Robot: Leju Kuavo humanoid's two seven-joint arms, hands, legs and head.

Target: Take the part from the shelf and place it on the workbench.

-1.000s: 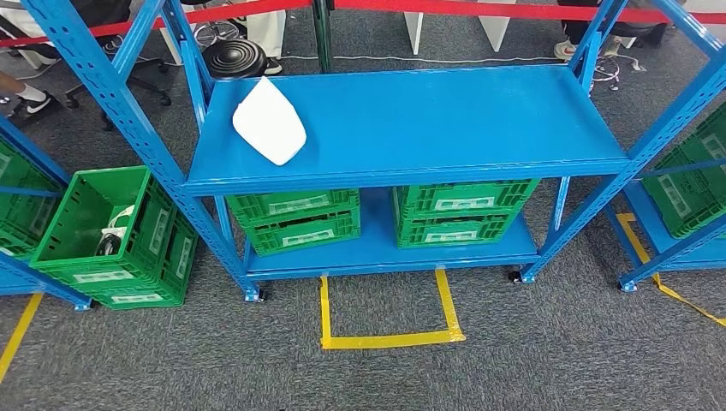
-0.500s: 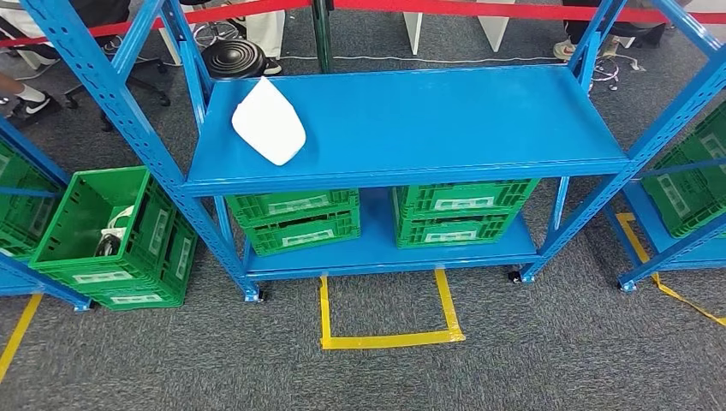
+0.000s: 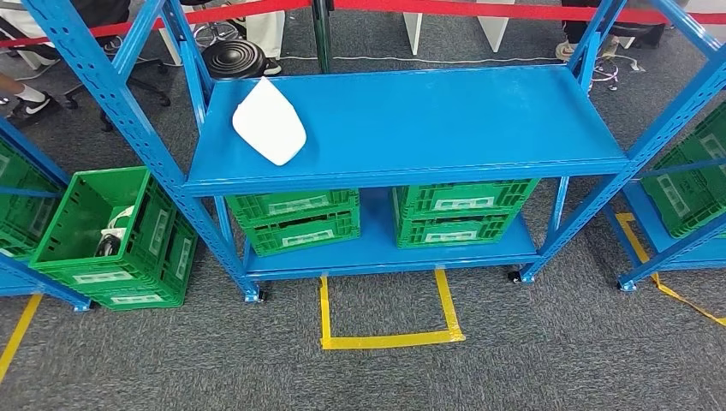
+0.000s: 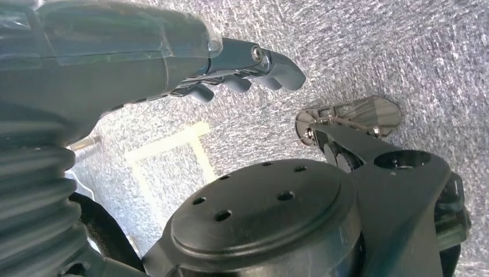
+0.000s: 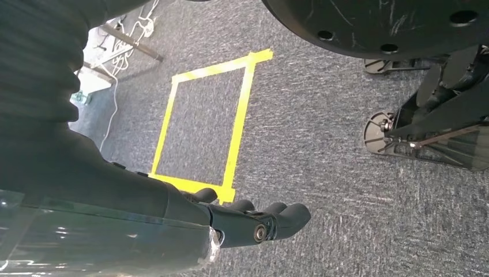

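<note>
1. The white part (image 3: 269, 122) lies on the blue shelf (image 3: 428, 120), well ahead of and above both hands.
2. The left hand (image 4: 242, 72) and right hand (image 5: 254, 222) hang over the carpet (fingers loosely extended, holding nothing).
3. By the look of it, a reach is still needed: the left hand must rise to the part.

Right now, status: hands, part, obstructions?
Left hand and right hand hang over carpet, holding nothing. White part lies on the blue shelf, left rear. Nothing around it.
</note>
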